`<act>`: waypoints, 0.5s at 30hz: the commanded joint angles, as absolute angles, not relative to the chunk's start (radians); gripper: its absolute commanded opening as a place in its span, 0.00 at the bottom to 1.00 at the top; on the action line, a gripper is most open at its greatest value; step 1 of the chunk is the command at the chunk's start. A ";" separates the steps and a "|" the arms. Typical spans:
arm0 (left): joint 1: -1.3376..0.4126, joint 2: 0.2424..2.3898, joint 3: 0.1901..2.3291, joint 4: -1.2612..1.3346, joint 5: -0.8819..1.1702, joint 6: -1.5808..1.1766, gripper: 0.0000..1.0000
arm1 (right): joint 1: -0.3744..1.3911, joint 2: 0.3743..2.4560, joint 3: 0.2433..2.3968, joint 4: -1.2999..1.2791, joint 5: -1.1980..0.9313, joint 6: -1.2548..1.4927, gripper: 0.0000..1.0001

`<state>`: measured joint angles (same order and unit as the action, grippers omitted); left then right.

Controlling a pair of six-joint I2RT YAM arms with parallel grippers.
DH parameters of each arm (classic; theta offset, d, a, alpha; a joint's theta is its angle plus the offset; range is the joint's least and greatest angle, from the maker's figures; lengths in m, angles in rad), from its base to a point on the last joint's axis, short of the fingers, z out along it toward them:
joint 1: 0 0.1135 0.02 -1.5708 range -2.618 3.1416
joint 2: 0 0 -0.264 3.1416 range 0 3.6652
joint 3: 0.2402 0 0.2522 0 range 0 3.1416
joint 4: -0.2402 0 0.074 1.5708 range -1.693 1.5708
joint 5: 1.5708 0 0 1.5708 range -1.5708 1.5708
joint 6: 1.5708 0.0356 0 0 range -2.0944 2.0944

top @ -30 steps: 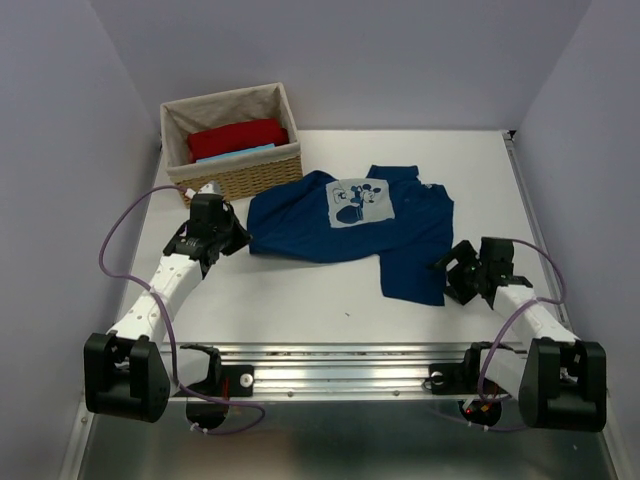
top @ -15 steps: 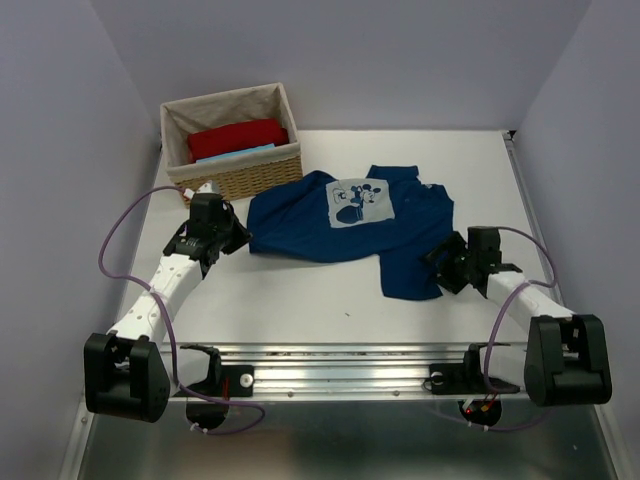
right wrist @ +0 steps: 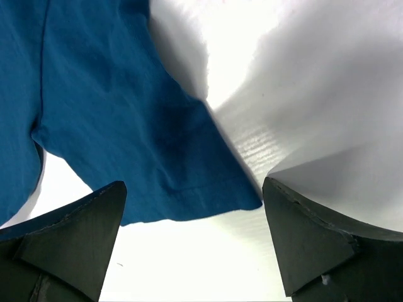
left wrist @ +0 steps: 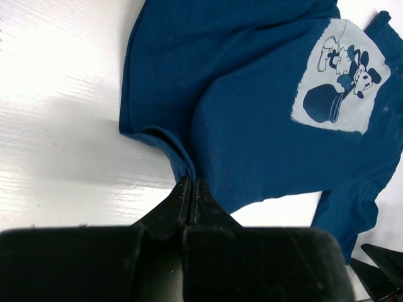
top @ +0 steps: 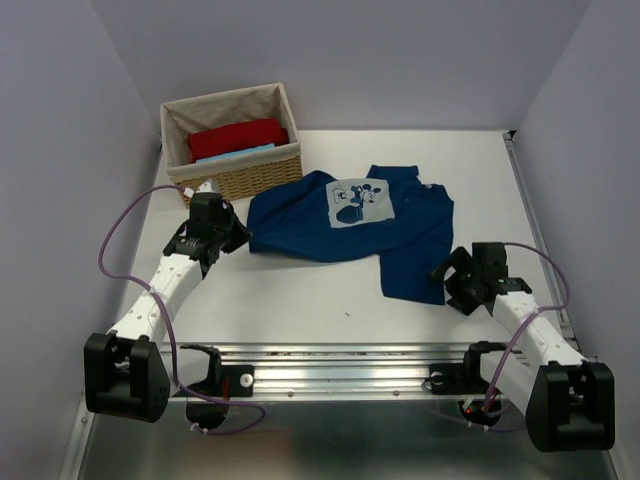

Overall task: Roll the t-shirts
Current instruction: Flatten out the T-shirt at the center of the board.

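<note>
While the left gripper (left wrist: pixel 191 182) stays clamped on the navy t-shirt (top: pixel 340 230) edge, the right gripper (right wrist: pixel 194 185) has backed off, fingers (right wrist: pixel 75 239) spread wide again, hem corner (right wrist: pixel 245 201) loose between them, so rolling waits.

The navy t-shirt (top: pixel 400 240) bears a pale patch (top: pixel 360 203) with a dark cartoon mouse; red cloth (top: pixel 237 137), light-blue cloth (top: pixel 236 154), tan wicker basket (top: pixel 245 179), white tabletop (top: pixel 300 295).

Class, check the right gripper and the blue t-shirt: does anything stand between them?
Nothing visible does. The open right gripper is right at the t-shirt's near corner, whose hem lies between its fingers on the table.
</note>
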<state>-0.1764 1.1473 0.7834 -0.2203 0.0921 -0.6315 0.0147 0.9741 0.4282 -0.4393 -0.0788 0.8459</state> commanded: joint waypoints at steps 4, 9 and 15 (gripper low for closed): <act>-0.176 1.126 0.813 -0.193 0.077 -0.615 0.00 | 0.017 0.939 0.368 -0.505 -0.140 0.874 0.90; -0.176 1.127 0.816 -0.196 0.078 -0.618 0.00 | 0.017 0.995 0.362 -0.373 -0.161 0.896 0.77; -0.178 1.127 0.815 -0.204 0.071 -0.620 0.00 | 0.017 1.113 0.374 -0.201 -0.173 0.905 0.43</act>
<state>-0.1764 1.1473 0.7834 -0.2211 0.0902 -0.6296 0.0147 1.0554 0.3912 -0.3035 -0.1757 0.8993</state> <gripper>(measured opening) 0.036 0.488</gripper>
